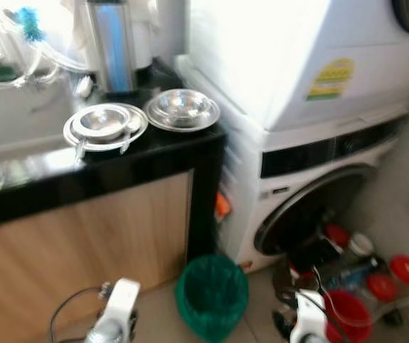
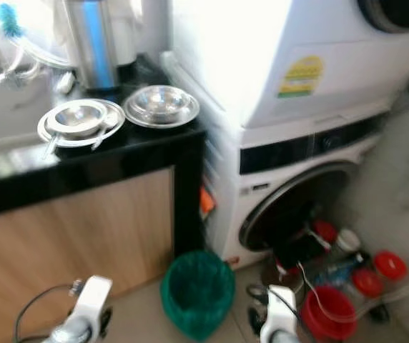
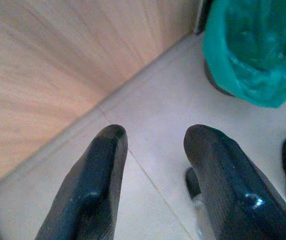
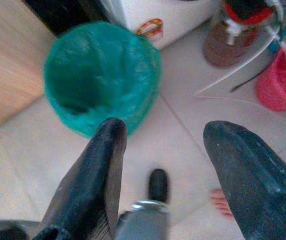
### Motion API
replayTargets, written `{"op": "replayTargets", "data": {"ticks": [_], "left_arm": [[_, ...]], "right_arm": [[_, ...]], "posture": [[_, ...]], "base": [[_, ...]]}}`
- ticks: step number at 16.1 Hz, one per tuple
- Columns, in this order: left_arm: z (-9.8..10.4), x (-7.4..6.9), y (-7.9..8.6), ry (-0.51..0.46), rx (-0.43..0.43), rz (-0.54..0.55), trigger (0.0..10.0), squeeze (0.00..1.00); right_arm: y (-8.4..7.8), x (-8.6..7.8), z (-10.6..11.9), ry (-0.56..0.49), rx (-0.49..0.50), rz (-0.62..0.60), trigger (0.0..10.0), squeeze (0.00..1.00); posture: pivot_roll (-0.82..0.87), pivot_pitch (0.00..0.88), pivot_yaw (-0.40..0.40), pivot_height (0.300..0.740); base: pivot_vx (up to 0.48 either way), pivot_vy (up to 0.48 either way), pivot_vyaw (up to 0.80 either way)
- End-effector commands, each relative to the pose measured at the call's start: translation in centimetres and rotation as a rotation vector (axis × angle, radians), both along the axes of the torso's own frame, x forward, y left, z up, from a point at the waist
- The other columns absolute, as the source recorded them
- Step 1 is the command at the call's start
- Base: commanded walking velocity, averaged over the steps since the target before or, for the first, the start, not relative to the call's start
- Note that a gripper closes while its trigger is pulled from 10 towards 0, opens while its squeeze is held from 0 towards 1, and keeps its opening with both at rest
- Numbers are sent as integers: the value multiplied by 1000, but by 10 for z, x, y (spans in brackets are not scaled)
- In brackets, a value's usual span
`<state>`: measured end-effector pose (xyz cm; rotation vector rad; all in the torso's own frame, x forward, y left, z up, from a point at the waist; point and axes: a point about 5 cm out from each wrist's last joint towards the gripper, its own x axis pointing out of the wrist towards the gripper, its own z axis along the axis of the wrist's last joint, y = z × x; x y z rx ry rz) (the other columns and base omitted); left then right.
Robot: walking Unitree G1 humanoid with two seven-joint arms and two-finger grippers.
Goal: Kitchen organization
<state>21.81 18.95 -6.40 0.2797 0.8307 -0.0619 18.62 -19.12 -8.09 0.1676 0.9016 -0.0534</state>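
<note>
On the black counter (image 1: 119,168) stand a steel bowl (image 1: 183,108) and a steel bowl stacked on a plate (image 1: 104,125), with a tall steel jug (image 1: 111,46) behind them. A sink with a dish rack (image 1: 11,64) lies to their left. Both arms hang well above the floor. My left gripper (image 3: 153,137) is open over pale tiles beside the wooden cabinet front (image 3: 48,65), with nothing between its fingers. My right gripper (image 4: 165,130) is open and holds nothing, well above the floor near a green-lined bin (image 4: 103,75).
The green bin (image 1: 212,294) stands on the floor at the counter's corner. A white washing machine (image 1: 312,164) with its door shut is to the right. A red bucket (image 1: 347,314), red lids (image 1: 407,269), bottles and a brown jar (image 4: 228,42) crowd the floor before it.
</note>
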Motion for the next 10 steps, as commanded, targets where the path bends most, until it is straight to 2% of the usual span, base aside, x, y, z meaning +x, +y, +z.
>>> {"op": "replayTargets", "data": {"ticks": [1,10], "left_arm": [[2,5,-6,-8,-16,-6,10000,0],[3,7,-4,-11,-10,-17,10000,0]], "right_arm": [[-8,-5,-1,14,-15,-15,10000,0],[-7,-5,-1,9,-19,-7,10000,0]], "posture": [[-9,0,-63,740],[-4,0,-58,740]], "base": [[0,259,0],[0,262,0]]}}
